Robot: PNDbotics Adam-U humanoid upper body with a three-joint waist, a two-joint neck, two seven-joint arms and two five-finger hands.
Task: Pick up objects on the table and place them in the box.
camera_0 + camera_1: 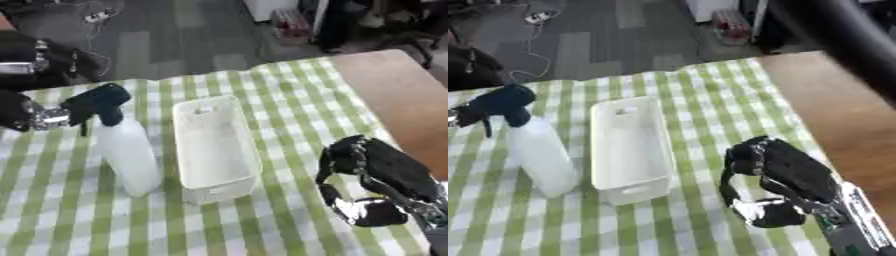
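A white spray bottle (129,155) with a dark teal trigger head (101,101) stands on the checked cloth just left of the white box (246,181). The box is a long plastic basket with nothing visible inside. My left hand (24,114) comes in from the left edge and meets the bottle's trigger head; its hold there is blurred. My right hand (785,177) rests at the lower right, right of the box, fingers relaxed and holding nothing.
The green-and-white checked cloth (289,100) covers most of the table; bare brown wood (398,95) shows along the right side. Beyond the far edge lie grey floor and cables. A dark blurred bar (842,40) crosses the right eye view's upper right corner.
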